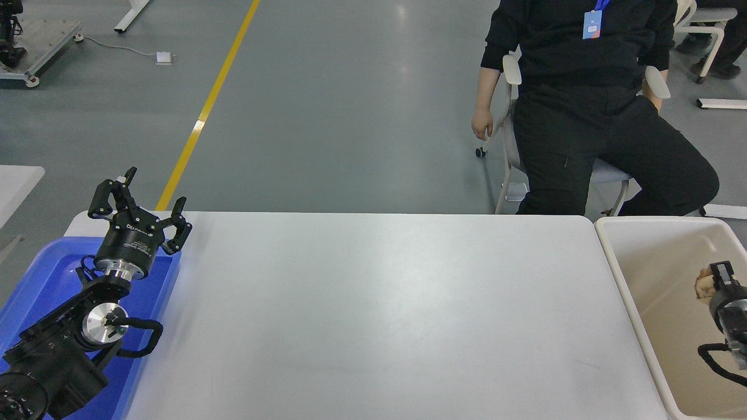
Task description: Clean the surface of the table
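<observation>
The white table surface [379,303] fills the middle of the view and lies bare. My right gripper [713,281] comes in at the right edge, over the beige bin [618,274]. It is shut on a small tan crumpled lump [704,285], held inside the bin's opening. Only the gripper's tip and wrist show. My left gripper [140,201] is parked at the lower left over the blue tray [35,274], open and empty.
A person in black sits on a white chair [510,87] at the table's far right, one hand [482,125] hanging down. A yellow floor line [204,108] runs beyond the table. Part of another white table [14,178] shows at the left edge.
</observation>
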### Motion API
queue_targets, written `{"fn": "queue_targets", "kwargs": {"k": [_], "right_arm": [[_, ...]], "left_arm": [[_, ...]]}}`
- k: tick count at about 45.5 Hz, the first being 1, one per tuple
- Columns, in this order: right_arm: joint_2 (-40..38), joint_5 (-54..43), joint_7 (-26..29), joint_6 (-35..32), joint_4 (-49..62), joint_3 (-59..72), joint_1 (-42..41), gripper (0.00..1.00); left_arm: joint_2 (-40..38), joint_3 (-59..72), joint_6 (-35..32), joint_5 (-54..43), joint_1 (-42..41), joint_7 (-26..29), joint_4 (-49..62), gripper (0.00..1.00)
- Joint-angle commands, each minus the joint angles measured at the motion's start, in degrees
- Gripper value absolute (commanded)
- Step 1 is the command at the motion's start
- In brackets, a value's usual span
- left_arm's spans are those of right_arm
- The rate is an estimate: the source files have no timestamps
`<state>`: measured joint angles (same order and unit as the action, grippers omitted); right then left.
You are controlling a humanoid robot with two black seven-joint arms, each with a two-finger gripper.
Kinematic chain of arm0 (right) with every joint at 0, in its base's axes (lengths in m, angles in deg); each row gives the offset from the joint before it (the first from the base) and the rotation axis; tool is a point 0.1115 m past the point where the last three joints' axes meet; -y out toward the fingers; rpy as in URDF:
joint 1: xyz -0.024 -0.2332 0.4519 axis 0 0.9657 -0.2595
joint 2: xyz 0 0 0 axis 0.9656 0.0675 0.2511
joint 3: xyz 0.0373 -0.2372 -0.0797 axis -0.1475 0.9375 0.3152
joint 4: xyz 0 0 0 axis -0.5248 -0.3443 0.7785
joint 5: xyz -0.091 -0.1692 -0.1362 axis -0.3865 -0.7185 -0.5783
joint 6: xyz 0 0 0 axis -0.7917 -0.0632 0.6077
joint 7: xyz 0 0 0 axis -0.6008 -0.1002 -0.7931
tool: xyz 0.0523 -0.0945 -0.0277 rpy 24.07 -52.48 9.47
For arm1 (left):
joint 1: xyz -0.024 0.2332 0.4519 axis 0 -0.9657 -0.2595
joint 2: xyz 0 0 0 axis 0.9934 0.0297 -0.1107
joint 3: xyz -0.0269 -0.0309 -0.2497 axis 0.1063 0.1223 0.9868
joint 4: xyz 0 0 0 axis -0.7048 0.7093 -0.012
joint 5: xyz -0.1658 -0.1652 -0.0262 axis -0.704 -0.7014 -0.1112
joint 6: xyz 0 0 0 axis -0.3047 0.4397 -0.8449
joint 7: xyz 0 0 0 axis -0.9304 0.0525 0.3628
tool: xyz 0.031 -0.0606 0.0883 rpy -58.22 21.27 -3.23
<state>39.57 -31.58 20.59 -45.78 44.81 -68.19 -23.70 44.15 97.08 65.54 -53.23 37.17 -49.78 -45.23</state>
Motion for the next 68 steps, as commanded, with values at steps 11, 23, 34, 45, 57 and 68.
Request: {"fn": "queue_targets", "kwargs": {"k": [11,23,34,45,57,68], "right_arm": [[0.32,0.01,0.09,5.73,-0.01,0.64,0.45,0.61],[0.32,0.01,0.09,5.73,-0.19,1.07,0.63,0.96],[0.15,-0.69,0.44,5.47,-0.54,-0.15,0.45,0.98],[-3.63,-0.34,0.09,5.56,-1.76,-2.97,-6.31,0.99],[-10.31,-0.34,-0.44,5.56,-12.13,-12.62,-19.23,0.99],[-16.55,-0.43,-0.44,5.47,-28.12,-27.56,-24.16,0.99]], "left_arm": [[-0.03,0.00,0.00,0.00,0.00,0.00,0.00,1.00],[-0.03,0.00,0.00,0.00,0.00,0.00,0.00,1.00],[0.06,0.00,0.00,0.00,0.00,0.00,0.00,1.00],[0.06,0.00,0.00,0.00,0.00,0.00,0.00,1.00],[0.06,0.00,0.00,0.00,0.00,0.00,0.00,1.00],[0.06,0.00,0.00,0.00,0.00,0.00,0.00,1.00]]}}
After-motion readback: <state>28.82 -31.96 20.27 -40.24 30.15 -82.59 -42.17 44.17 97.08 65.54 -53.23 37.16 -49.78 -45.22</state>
